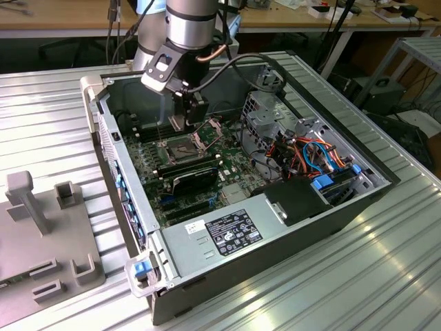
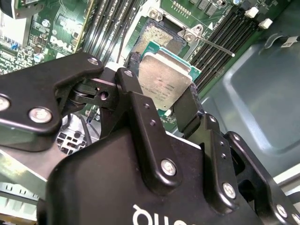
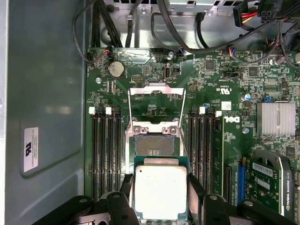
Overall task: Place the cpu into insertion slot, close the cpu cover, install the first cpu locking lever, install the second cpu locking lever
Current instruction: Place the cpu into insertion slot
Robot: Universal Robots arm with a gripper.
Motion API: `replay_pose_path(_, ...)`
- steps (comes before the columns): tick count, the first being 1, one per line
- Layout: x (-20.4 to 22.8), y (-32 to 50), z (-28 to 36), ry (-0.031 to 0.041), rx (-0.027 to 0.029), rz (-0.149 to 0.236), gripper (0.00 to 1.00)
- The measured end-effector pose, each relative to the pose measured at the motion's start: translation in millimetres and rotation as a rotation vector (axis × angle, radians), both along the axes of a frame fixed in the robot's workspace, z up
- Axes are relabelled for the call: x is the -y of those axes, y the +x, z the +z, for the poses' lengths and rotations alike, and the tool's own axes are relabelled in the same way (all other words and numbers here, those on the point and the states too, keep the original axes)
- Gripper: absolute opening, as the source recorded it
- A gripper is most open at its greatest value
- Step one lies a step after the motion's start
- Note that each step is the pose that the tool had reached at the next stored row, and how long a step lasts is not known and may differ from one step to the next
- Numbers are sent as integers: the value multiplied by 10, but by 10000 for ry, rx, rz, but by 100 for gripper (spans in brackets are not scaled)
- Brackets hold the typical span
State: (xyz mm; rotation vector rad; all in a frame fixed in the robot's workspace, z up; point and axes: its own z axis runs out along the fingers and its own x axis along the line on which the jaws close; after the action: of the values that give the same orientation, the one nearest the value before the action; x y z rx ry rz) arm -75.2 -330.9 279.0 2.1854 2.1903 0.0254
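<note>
At the exterior view's left, a grey fixture lies on the ribbed metal table. Beside it, in the middle, stands the open case, and my arm reaches down into it from above. My end effector hangs just over the green board, above the slot.

In both wrist views my end effector is clamped on the cpu. One black finger presses on each of two opposite edges, and the silvery top faces the cameras. The cpu is in the air, close to the slot and partly over its near edge, but not seated. The pinned centre of the slot lies bare. The cover is open, swung back from its hinge on the far side of the slot. A thin lever sticks out beside the slot, not locked. Long black memory slots run along both sides of the slot.

Toward the exterior view's right, inside the case, I see a bundle of orange and blue cables.
</note>
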Motion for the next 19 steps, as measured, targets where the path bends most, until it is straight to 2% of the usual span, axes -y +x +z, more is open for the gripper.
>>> replay_pose_path(5, 0, 0, -115, 0, 1, 0, 55)
replay_pose_path(19, 0, 0, -127, -1, 1, 0, 55)
